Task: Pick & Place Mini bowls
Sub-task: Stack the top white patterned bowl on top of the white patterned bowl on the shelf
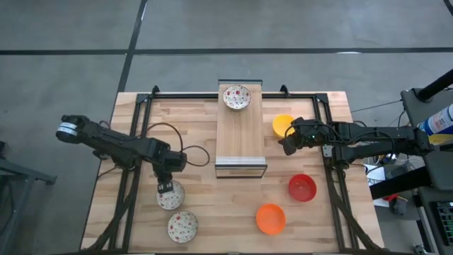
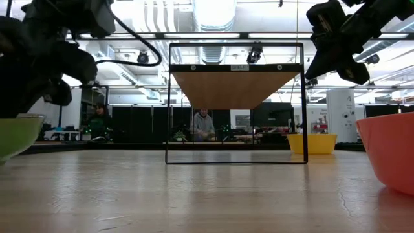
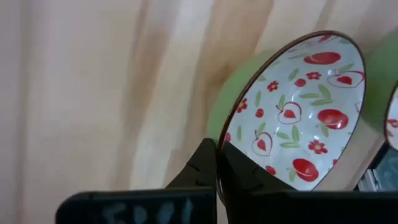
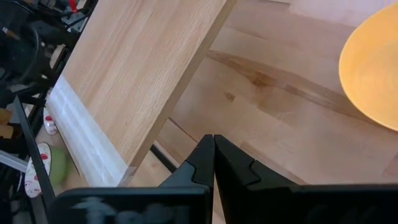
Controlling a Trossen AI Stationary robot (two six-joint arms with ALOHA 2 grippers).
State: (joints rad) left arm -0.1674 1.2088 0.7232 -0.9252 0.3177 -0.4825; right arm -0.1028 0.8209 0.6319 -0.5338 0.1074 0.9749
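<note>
Overhead, a pale wooden desk [image 1: 198,134] carries a long rectangular wooden board [image 1: 239,138] raised on a black wire frame at its centre. One small white bowl with red and green speckles [image 1: 236,97] sits at the far end of the board. The left hand [image 1: 167,187] is lowered over a second speckled white bowl [image 1: 170,196] at the near left of the desk. In the left wrist view its dark fingers [image 3: 202,168] are clamped on the rim of this bowl [image 3: 298,112], one outside the green wall, the other inside. A third speckled white bowl [image 1: 182,226] lies just nearer the desk edge, close beside the held one.

The right hand [image 1: 289,145] hangs beside the small yellow bowl [image 1: 282,125], just right of the board. In the right wrist view its fingers [image 4: 211,158] are pressed together with nothing between them, above bare desk between the board's edge [image 4: 143,74] and the yellow bowl [image 4: 373,74]. A small red bowl [image 1: 302,188] and a small orange bowl [image 1: 270,218] stand on the near right, well apart from both hands.
</note>
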